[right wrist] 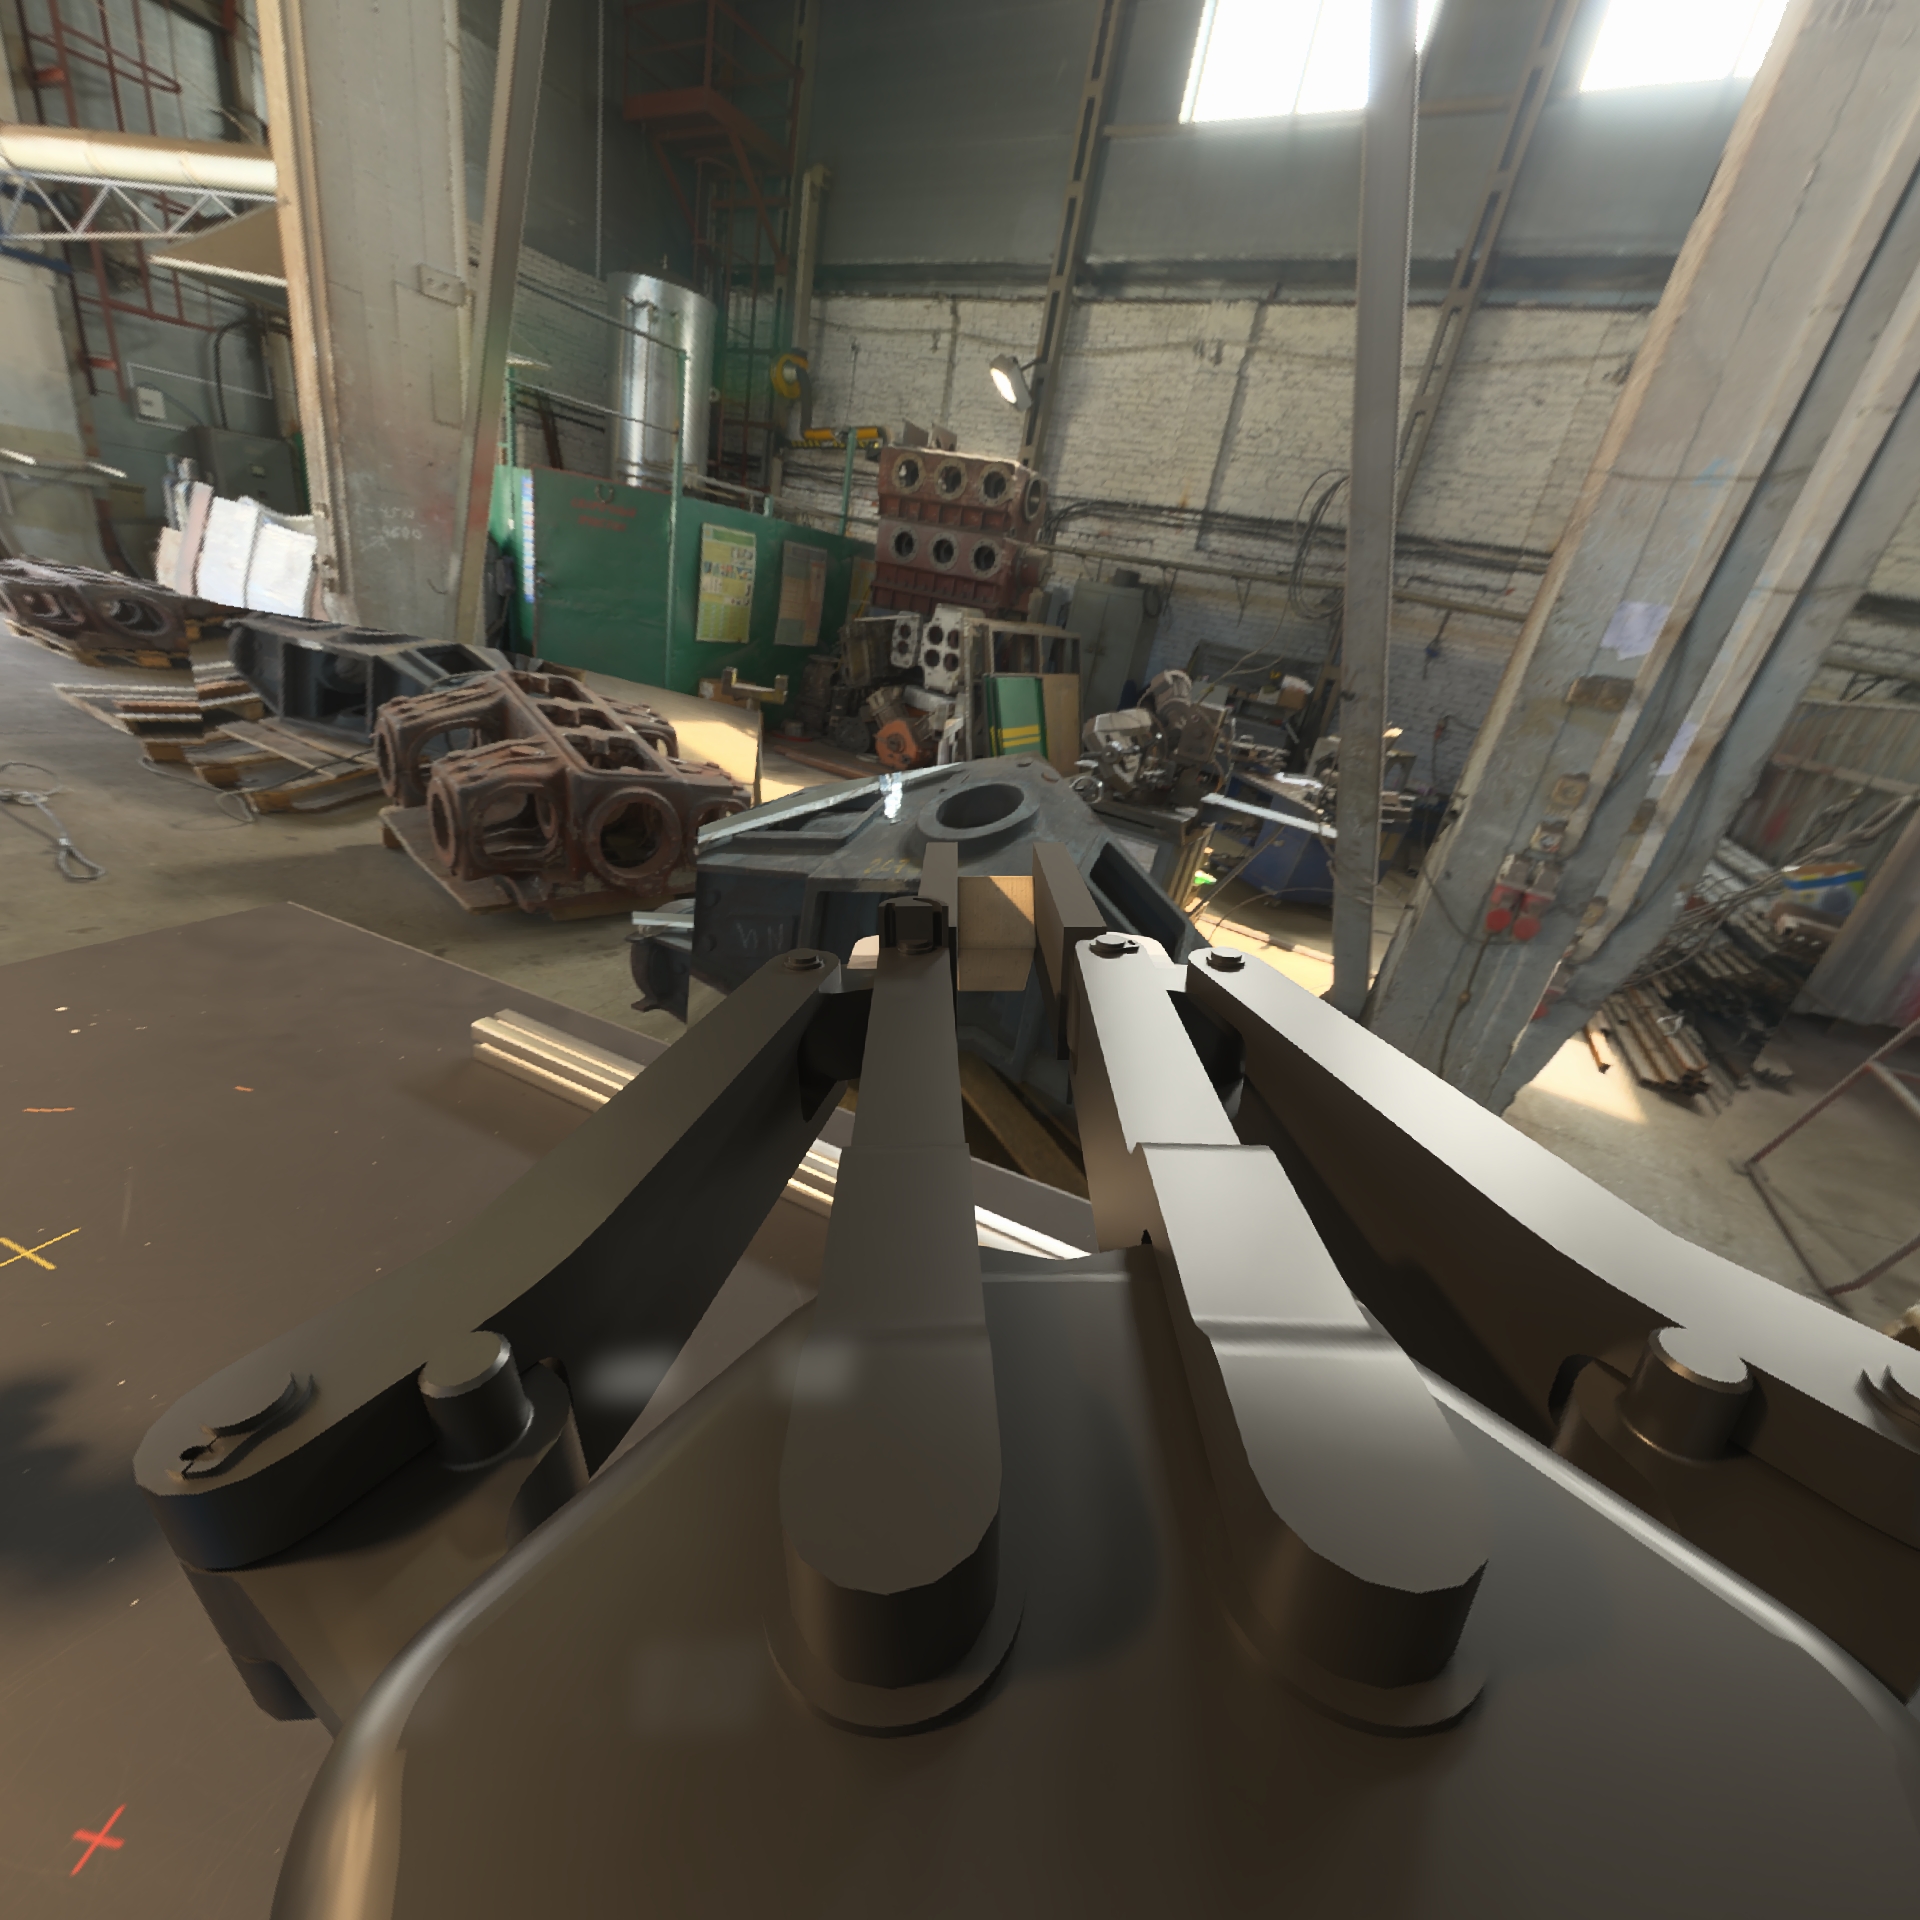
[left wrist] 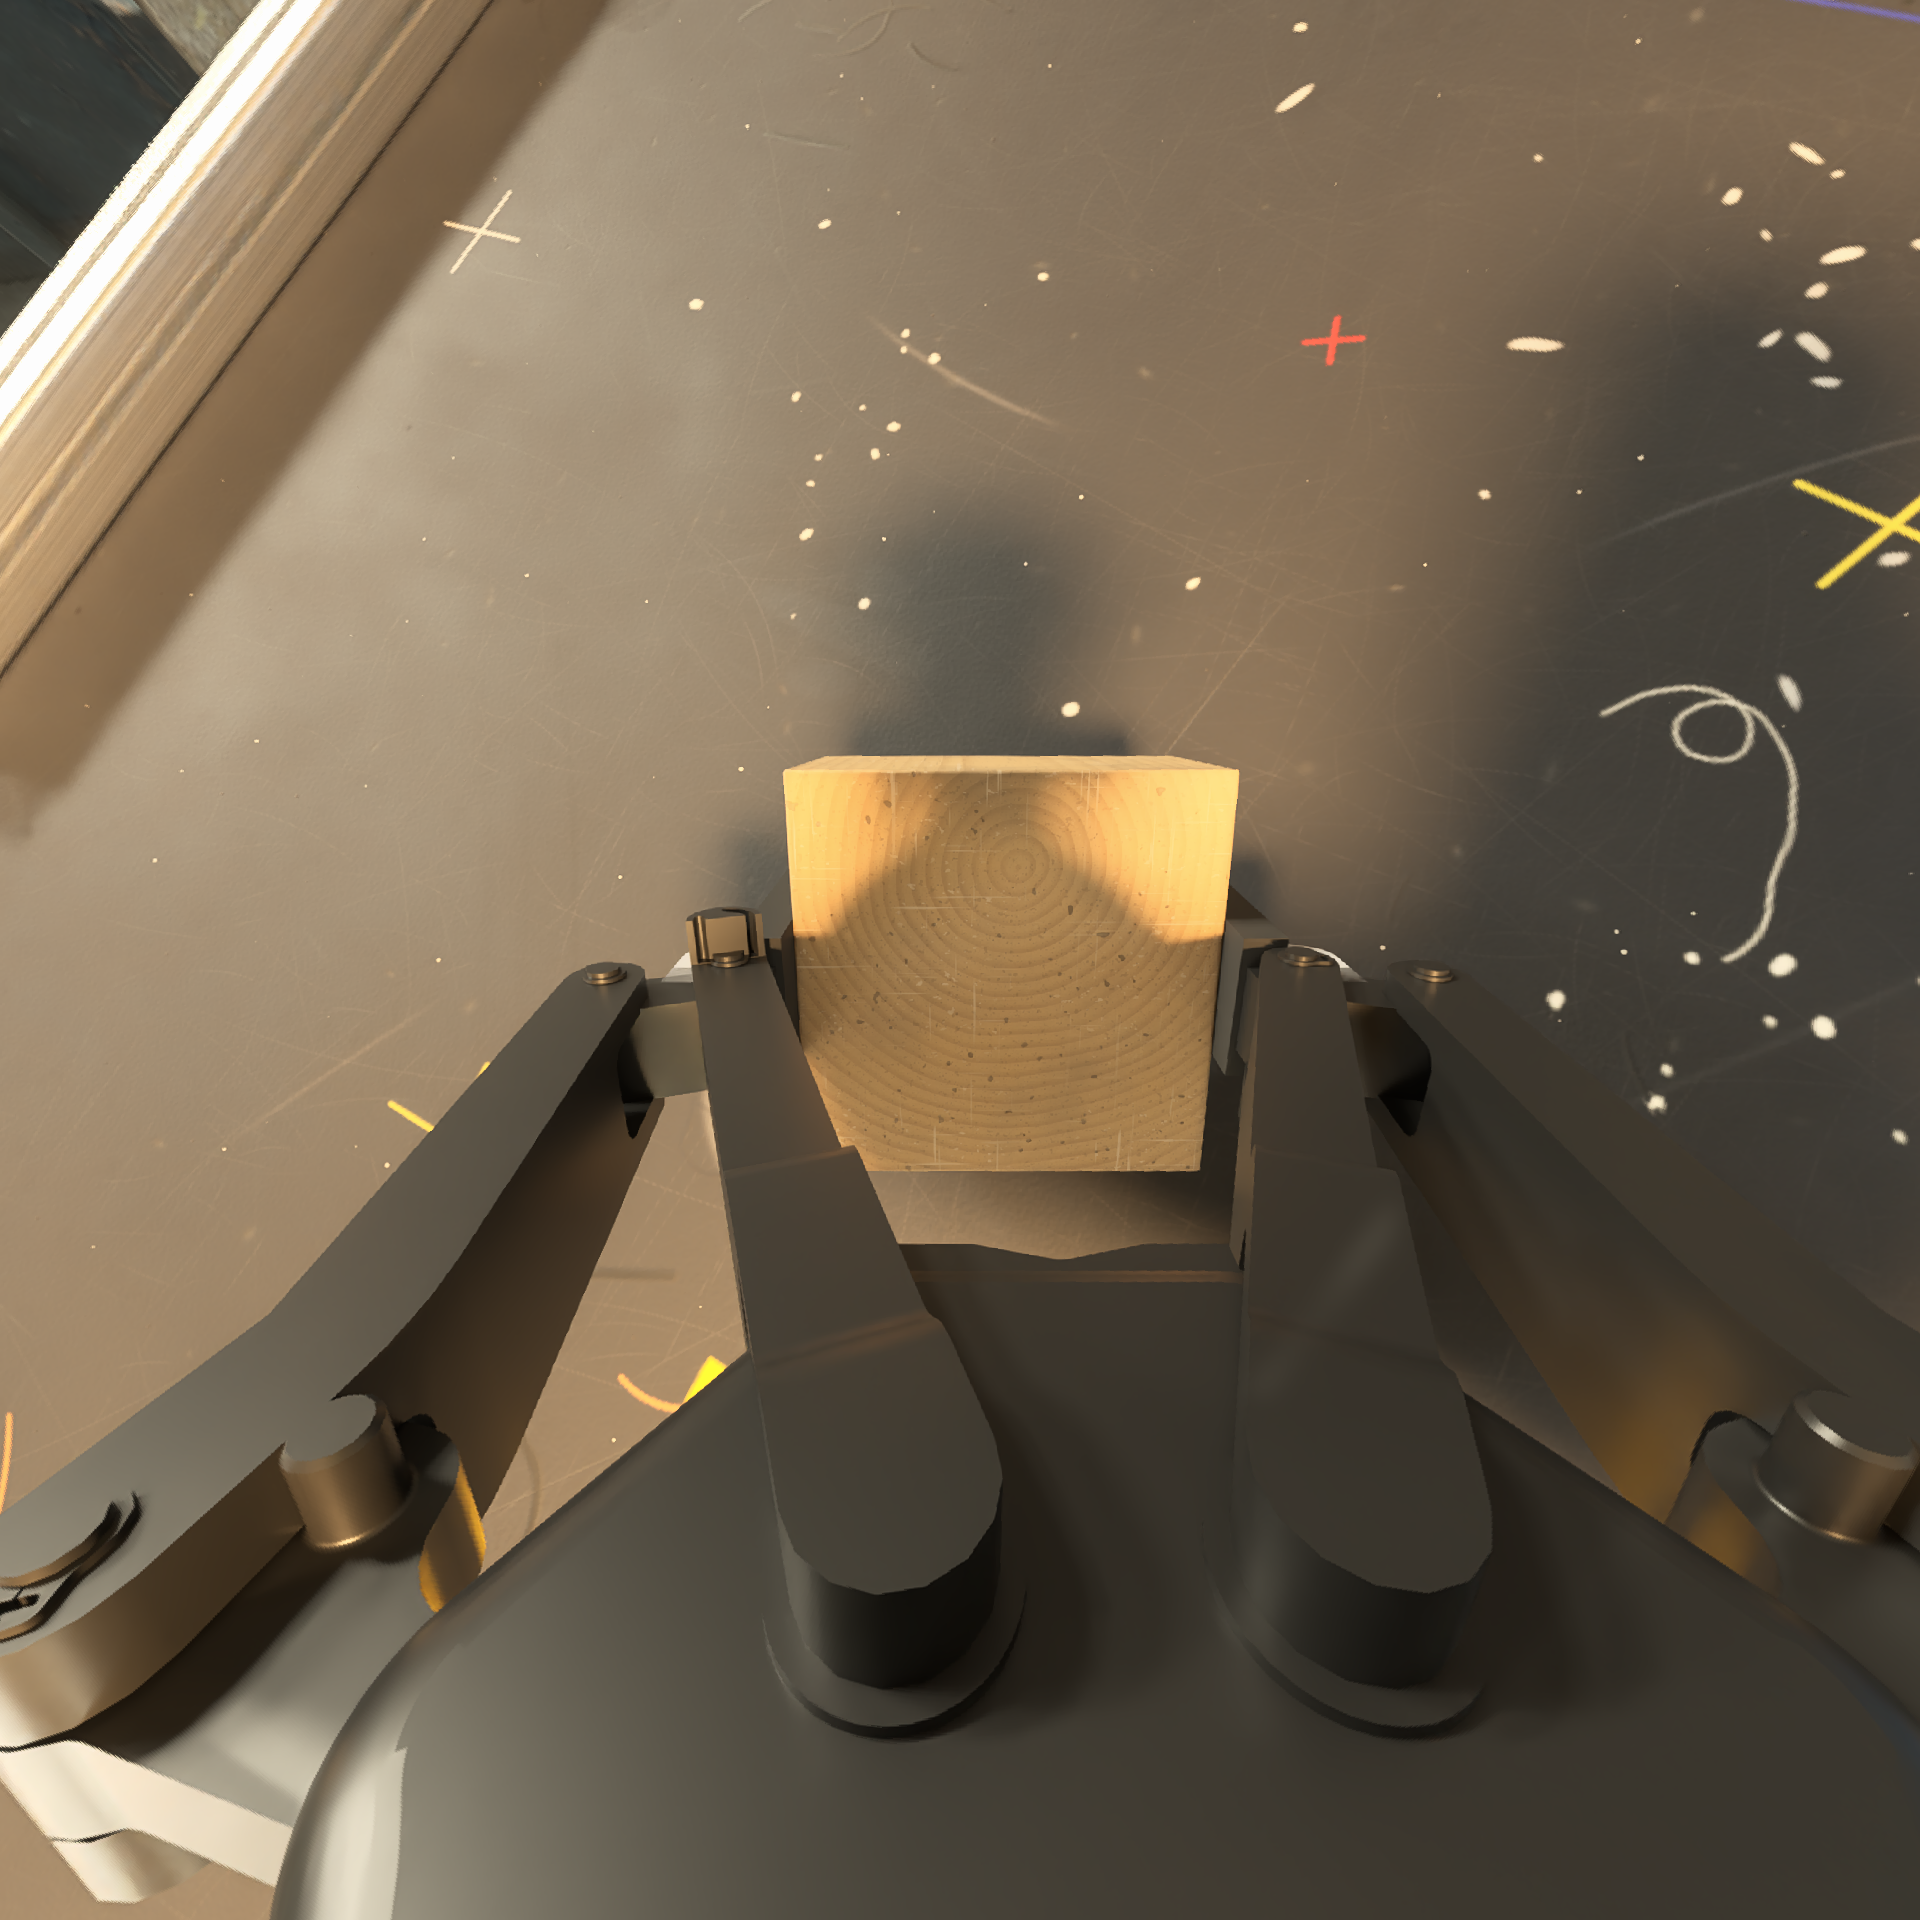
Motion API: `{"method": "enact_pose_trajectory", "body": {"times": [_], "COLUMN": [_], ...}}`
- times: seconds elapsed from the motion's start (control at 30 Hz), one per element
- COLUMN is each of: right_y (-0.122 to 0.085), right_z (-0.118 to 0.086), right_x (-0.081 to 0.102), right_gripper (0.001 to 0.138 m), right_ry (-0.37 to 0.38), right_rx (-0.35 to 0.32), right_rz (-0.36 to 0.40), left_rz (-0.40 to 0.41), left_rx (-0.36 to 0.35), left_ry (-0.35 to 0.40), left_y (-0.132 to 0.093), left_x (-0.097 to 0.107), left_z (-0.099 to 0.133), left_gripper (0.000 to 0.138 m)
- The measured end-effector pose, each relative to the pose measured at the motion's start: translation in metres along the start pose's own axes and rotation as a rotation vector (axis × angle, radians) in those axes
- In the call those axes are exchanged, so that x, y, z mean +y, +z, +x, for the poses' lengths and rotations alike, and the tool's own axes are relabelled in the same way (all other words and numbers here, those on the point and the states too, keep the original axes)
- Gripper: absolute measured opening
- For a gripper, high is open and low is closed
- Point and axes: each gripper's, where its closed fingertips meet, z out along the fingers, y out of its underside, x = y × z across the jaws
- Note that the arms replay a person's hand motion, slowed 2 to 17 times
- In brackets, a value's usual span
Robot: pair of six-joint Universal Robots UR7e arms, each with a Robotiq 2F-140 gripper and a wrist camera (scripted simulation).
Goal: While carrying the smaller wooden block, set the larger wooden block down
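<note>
In the left wrist view, my left gripper (left wrist: 1008, 961) is shut on the larger wooden block (left wrist: 1003, 997), a pale cube with ring grain facing me. It is held over the dark table (left wrist: 520, 644), and its shadow falls just beyond it. I cannot tell if the block touches the table. In the right wrist view, my right gripper (right wrist: 997, 894) is shut on the smaller wooden block (right wrist: 992, 935), a narrow pale piece between the fingertips. It is held in the air, pointing out past the table's edge.
The table's light rim (left wrist: 156, 312) runs along the upper left. A red cross (left wrist: 1333, 340), a yellow cross (left wrist: 1870, 530) and white chalk marks lie on the table top. In the right wrist view, the table (right wrist: 260, 1091) lies lower left, with workshop machinery beyond.
</note>
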Motion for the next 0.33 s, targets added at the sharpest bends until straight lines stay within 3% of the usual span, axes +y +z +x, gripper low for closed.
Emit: {"method": "enact_pose_trajectory", "body": {"times": [0.17,0.33], "right_y": [0.007,0.006], "right_z": [-0.006,-0.005], "right_x": [0.01,-0.009], "right_gripper": [0.019,0.019], "right_ry": [0.021,0.005], "right_rx": [-0.031,-0.017], "right_rz": [-0.006,0.046], "left_rz": [0.004,0.006], "left_rx": [0.008,0.012], "left_ry": [-0.009,-0.016], "left_y": [0.001,0.001], "left_x": [0.0,0.0], "left_z": [0.0,0.0], "left_gripper": [0.08,0.08]}}
